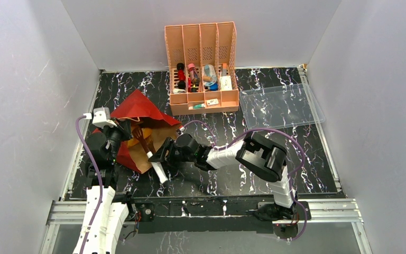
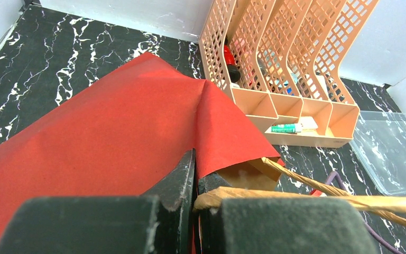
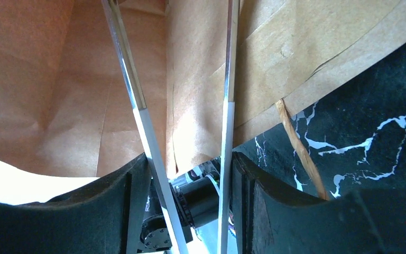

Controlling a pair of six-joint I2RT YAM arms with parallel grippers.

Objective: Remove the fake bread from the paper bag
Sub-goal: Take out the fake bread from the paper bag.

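Observation:
The paper bag (image 1: 137, 108) lies on its side at the left of the table, red side up, its brown mouth towards the middle. My left gripper (image 1: 117, 127) is shut on the bag's upper edge (image 2: 100, 121), its jaws (image 2: 196, 174) pressed together on the paper beside a twisted handle (image 2: 322, 188). My right gripper (image 1: 161, 153) is at the bag's mouth, shut on a pair of metal tongs (image 3: 137, 106). The tongs' two arms run forward from between the fingers (image 3: 189, 159) into the brown inside of the bag (image 3: 58, 79). The fake bread is visible inside the bag.
A pink slotted organizer (image 1: 203, 103) with small bottles and boxes stands at the back centre, just behind the bag (image 2: 296, 53). A clear plastic tray (image 1: 280, 106) lies at the back right. White walls close in the left, right and back sides.

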